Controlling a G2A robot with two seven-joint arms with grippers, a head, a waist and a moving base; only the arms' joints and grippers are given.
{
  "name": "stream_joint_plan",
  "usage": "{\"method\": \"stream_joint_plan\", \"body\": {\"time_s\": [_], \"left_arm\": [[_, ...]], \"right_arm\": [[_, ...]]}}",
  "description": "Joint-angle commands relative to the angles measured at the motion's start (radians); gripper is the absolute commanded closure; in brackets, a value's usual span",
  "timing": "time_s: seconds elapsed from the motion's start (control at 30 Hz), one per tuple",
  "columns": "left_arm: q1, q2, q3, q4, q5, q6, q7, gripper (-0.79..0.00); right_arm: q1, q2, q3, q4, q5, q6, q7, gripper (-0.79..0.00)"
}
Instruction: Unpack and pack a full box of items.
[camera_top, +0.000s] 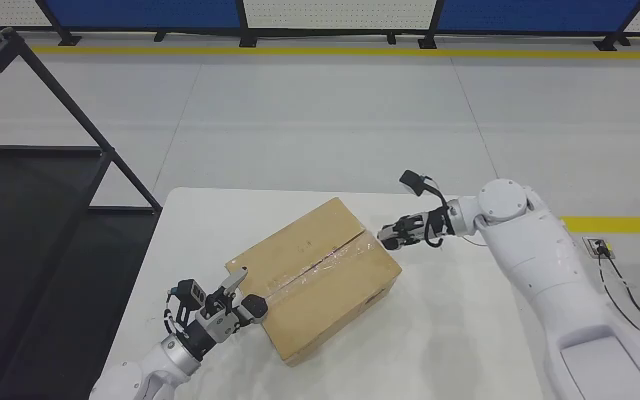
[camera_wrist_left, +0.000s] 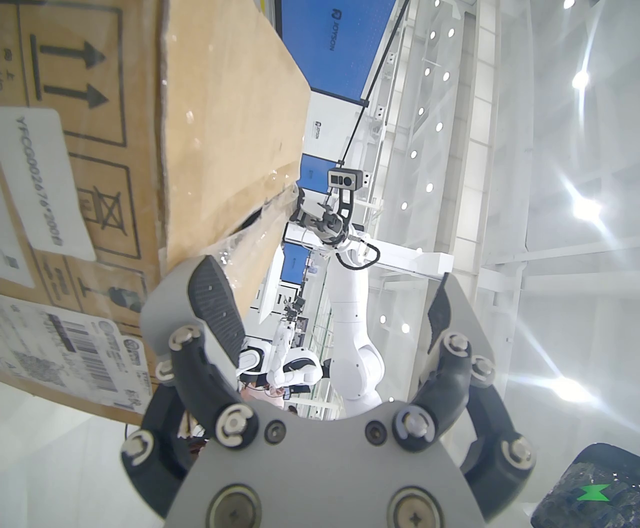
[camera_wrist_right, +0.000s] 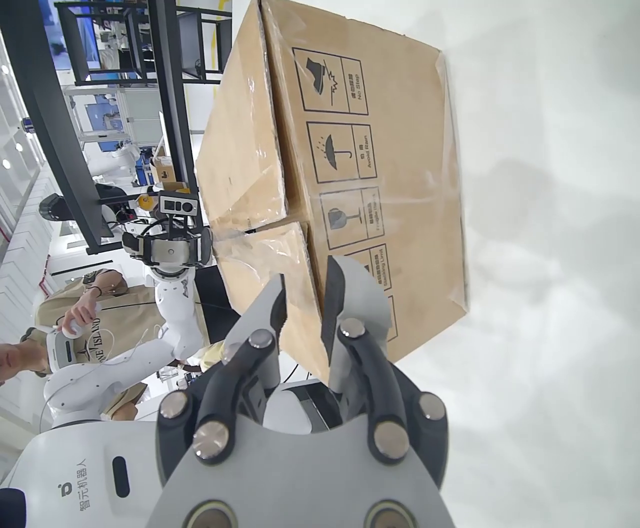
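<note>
Left tool — box between — right tool

The top camera sits high above the arms and looks down on the white surface, with the box in the middle and the floor far behind. The left wrist camera sits right behind the left tool, very near the box's near left end. It looks along the box top and up to the ceiling, toward the right tool far off. The right wrist camera sits right behind its own tool, very near the box's far right end, and looks back at the left arm. All three see the box.
</note>
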Motion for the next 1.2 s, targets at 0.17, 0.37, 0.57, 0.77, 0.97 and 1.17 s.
{"method": "stream_joint_plan", "body": {"time_s": [0.17, 0.37, 0.57, 0.77, 0.97, 1.17], "left_arm": [[0.003, 0.002, 0.000, -0.001, 0.001, -0.005, 0.001, -0.785], [0.009, 0.003, -0.003, -0.002, -0.001, -0.010, 0.002, -0.785], [0.017, 0.004, -0.009, -0.006, -0.009, -0.016, 0.004, -0.785], [0.023, 0.005, -0.014, -0.007, -0.017, -0.022, 0.005, -0.785], [0.024, 0.007, -0.014, -0.009, -0.012, -0.019, 0.002, -0.785], [0.024, 0.008, -0.013, -0.010, -0.010, -0.017, 0.001, -0.785]], "right_arm": [[0.005, -0.007, -0.001, -0.009, -0.007, -0.024, -0.046, 0.000], [0.019, -0.014, -0.005, -0.028, -0.019, -0.029, -0.074, 0.000], [0.032, -0.026, -0.018, -0.026, -0.037, -0.001, -0.084, 0.000], [0.031, -0.033, -0.008, -0.025, -0.001, -0.063, -0.070, 0.000], [0.037, -0.033, -0.005, -0.022, -0.016, -0.088, -0.106, 0.000], [0.031, -0.030, 0.012, -0.028, 0.005, -0.126, -0.124, 0.000]]}}
